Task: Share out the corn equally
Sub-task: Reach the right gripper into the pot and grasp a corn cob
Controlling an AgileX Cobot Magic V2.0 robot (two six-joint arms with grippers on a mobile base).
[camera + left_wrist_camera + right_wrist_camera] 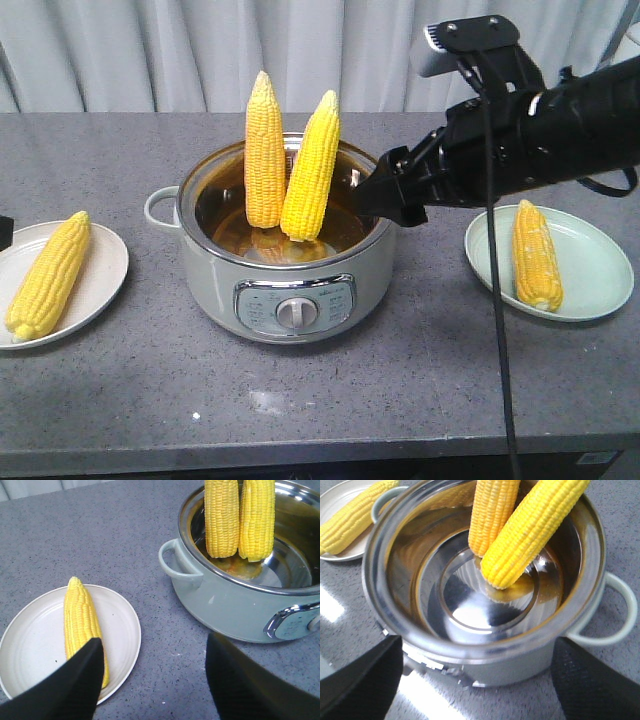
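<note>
Nearest me the grey worktop (320, 400) carries a plate at each side. The white plate (103, 262) on the left has the left cob (48, 277) lying flat on it. The green plate (590, 265) on the right holds the right cob (537, 255). The left gripper (152, 645) hovers over the white plate's near edge, fingers apart and empty.

Between the plates stands the pot (210, 285) with the rest of the corn: a straight cob (265, 150) and a leaning cob (311, 165), side by side. Their butts rest on the pot floor and their tips rise clear of the rim.

The right gripper (400, 195) hangs just beside the pot's right rim, fingers spread, holding nothing. The leaning cob is near, on its left, with its long axis steep and its tip tilted toward that gripper. I judge the right arm much the nearer, and a sideways grasp above the rim looks natural.

Behind hangs a pale curtain (120, 50).
</note>
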